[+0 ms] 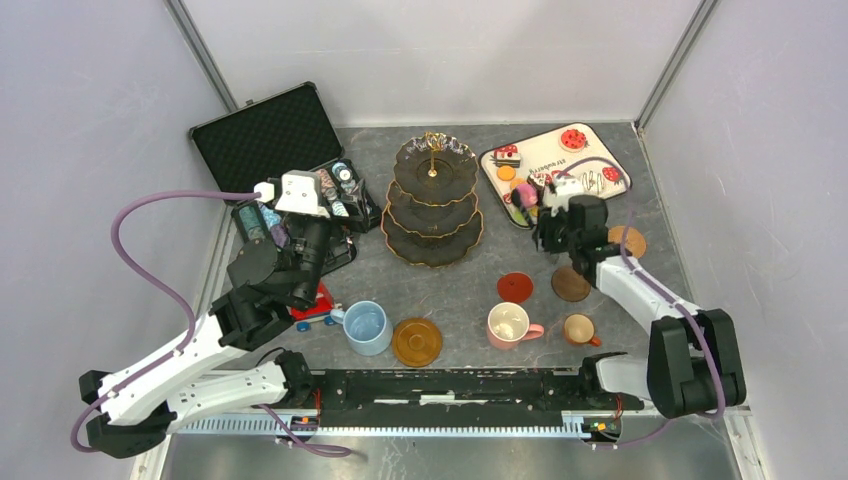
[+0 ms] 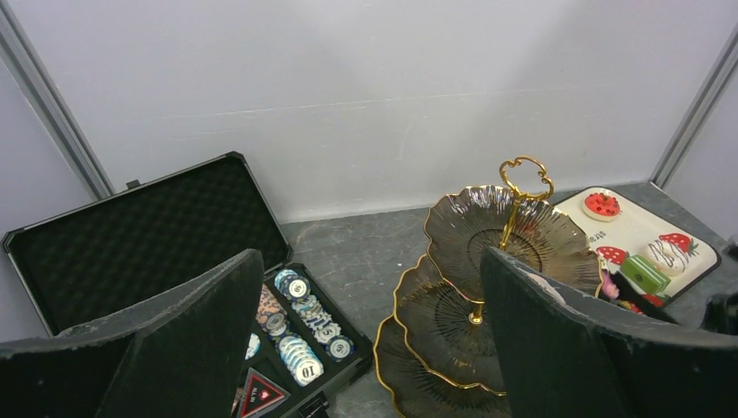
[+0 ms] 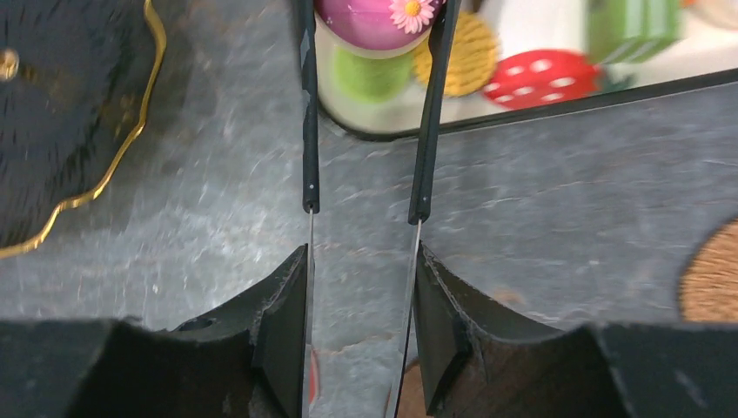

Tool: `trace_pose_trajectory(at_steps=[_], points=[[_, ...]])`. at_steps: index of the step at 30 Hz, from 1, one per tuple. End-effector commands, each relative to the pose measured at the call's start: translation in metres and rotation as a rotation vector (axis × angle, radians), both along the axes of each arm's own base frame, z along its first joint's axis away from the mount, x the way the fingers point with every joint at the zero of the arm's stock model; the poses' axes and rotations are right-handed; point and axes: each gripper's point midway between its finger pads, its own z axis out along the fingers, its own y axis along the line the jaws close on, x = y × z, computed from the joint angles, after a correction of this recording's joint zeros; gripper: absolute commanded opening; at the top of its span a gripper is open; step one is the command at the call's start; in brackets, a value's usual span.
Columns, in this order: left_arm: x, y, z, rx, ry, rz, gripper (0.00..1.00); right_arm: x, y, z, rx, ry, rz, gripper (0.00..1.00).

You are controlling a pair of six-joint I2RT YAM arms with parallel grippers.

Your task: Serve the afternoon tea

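Observation:
The dark three-tier gold-rimmed stand (image 1: 432, 200) rises at the table's middle back, all tiers bare. My right gripper (image 1: 550, 230) (image 3: 361, 261) is shut on thin metal tongs (image 3: 309, 131). The black tips of the tongs clasp a pink macaron with a daisy (image 3: 370, 22) at the near-left corner of the white tray (image 1: 590, 148) of toy sweets. My left gripper (image 1: 318, 205) (image 2: 370, 261) hangs open and empty above the poker chip case, facing the stand (image 2: 487, 287). Blue mug (image 1: 367, 327), pink mug (image 1: 510, 325) and small brown mug (image 1: 579, 329) stand along the front.
The open black case of poker chips (image 1: 270, 135) lies back left. A red toy car (image 1: 315, 308) sits by the left arm. Round coasters lie about: amber (image 1: 417, 341), red (image 1: 515, 287), brown (image 1: 571, 284), cork (image 1: 628, 241). Walls close three sides.

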Motion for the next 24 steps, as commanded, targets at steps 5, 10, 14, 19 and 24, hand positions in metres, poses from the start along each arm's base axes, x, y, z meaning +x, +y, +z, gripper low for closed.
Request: trace_pose_trajectory(at_steps=[5,10,14,19,24], points=[[0.0,0.005,0.005,-0.04,-0.02,0.025,1.0,0.006,0.056,0.032,-0.014,-0.26,0.182,0.14],[0.001,0.004,0.005,-0.039,-0.019,0.023,1.0,0.004,0.07,0.036,-0.015,-0.275,0.231,0.14],[0.001,0.003,0.004,-0.034,-0.018,0.023,1.0,-0.002,0.084,0.029,-0.035,-0.271,0.324,0.15],[0.002,0.002,0.003,-0.031,-0.016,0.021,1.0,-0.006,0.103,0.025,-0.032,-0.268,0.401,0.15],[0.004,-0.002,0.0,-0.016,-0.009,0.019,1.0,-0.002,0.12,0.022,-0.013,-0.254,0.442,0.16]])
